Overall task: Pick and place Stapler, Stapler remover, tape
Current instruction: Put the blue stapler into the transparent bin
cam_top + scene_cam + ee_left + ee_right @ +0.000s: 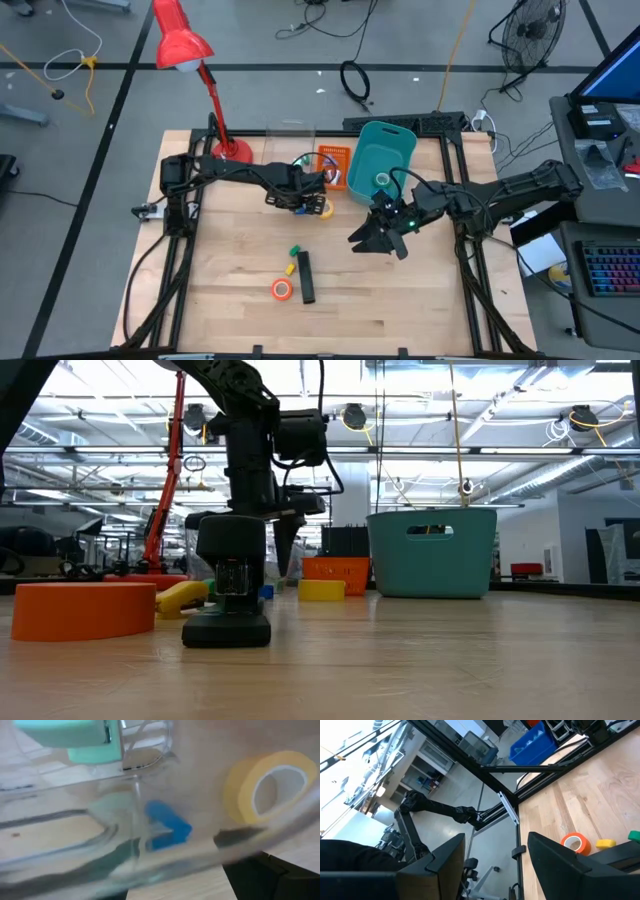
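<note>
Left gripper (318,205) sits mid-table, fingers spread, nothing pinched. Yellow tape roll (270,785) lies just beyond its fingertips with a small blue piece (167,827) beside it; clear plastic blurs that wrist view. Toward the table's front from the gripper: black stapler (305,277), orange tape roll (282,290) beside it. Right gripper (375,238) hovers just before the teal bin (385,150), fingers spread, empty.

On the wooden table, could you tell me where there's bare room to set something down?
The near half of the wooden table is bare, beside the orange tape roll and black stapler. It is clear of the teal bin, the orange basket and both arms.
</note>
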